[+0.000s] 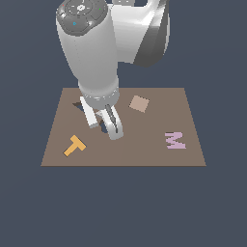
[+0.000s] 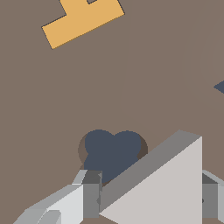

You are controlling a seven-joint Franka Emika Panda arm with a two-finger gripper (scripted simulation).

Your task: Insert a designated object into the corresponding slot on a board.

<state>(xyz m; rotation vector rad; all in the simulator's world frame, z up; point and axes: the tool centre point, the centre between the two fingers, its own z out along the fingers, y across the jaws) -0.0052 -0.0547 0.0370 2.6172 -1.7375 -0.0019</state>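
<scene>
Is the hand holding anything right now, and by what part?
Yes, the grey triangle. The hand grips it by its opposite edges, one finger on each side.

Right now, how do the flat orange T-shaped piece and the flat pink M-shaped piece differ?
The flat orange T-shaped piece lies near the exterior view's left edge of the brown rectangular board; the flat pink M-shaped piece lies near its right. The T is tilted; the M lies sideways. Both rest flat on the board, ungripped.
</scene>
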